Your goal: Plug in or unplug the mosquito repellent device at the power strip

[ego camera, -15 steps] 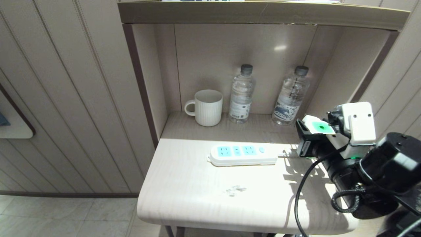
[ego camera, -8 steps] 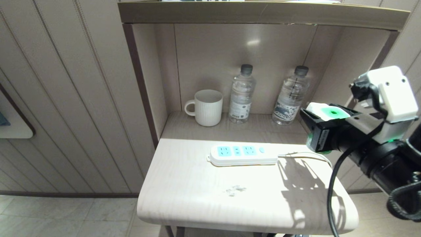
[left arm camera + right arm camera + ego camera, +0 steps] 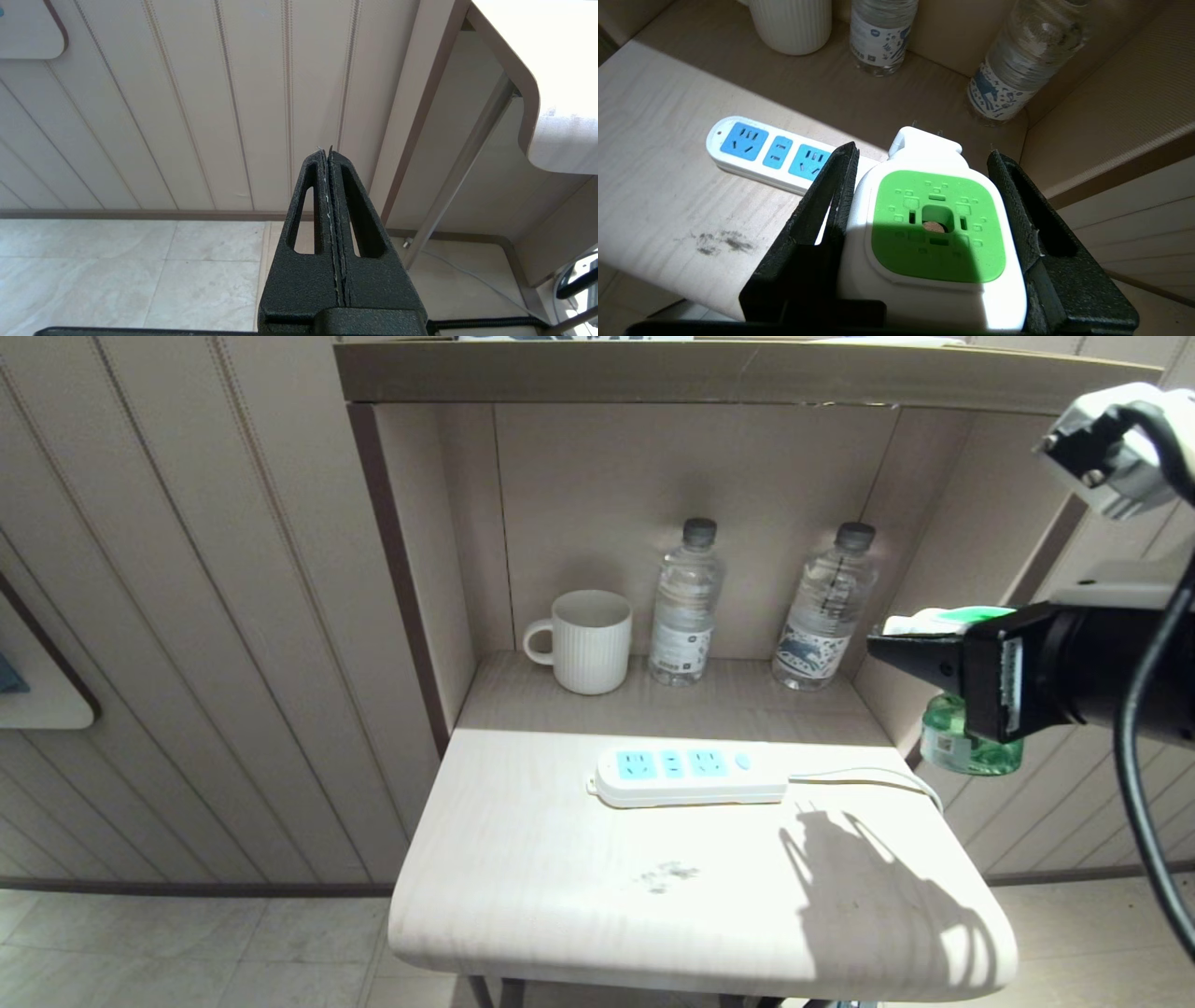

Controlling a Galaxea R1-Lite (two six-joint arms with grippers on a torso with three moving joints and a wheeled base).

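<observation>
Holding the mosquito repellent device (image 3: 962,747) in the air off the right end of the tabletop (image 3: 579,915), the right gripper (image 3: 910,653) reaches in level from the right, its jaws clamped on the two sides of the unit's white head. In the right wrist view the two black fingers (image 3: 822,205) press against that head, the green vented face (image 3: 936,226) lies between them, and the plug end points away from the wrist. From the head view the translucent green bottle hangs below the gripper, clear of the table and to the right of the white cord (image 3: 868,775).

A dark smudge (image 3: 667,875) marks the tabletop near its middle, with the arm's shadow to its right. Beyond it lies the power strip (image 3: 689,776), flat, long side running left to right, all three light-blue socket faces bare and the small blue button (image 3: 742,762) at its right end, where the cord leaves it. The device is well apart from the strip.

Further back, in the alcove, stand a white ribbed mug (image 3: 586,642) and two clear water bottles (image 3: 686,605), one of them at the right (image 3: 826,609).

The left gripper (image 3: 328,154) hangs low beside the table leg (image 3: 460,163), over the tiled floor (image 3: 117,275), its jaws pressed together on nothing
</observation>
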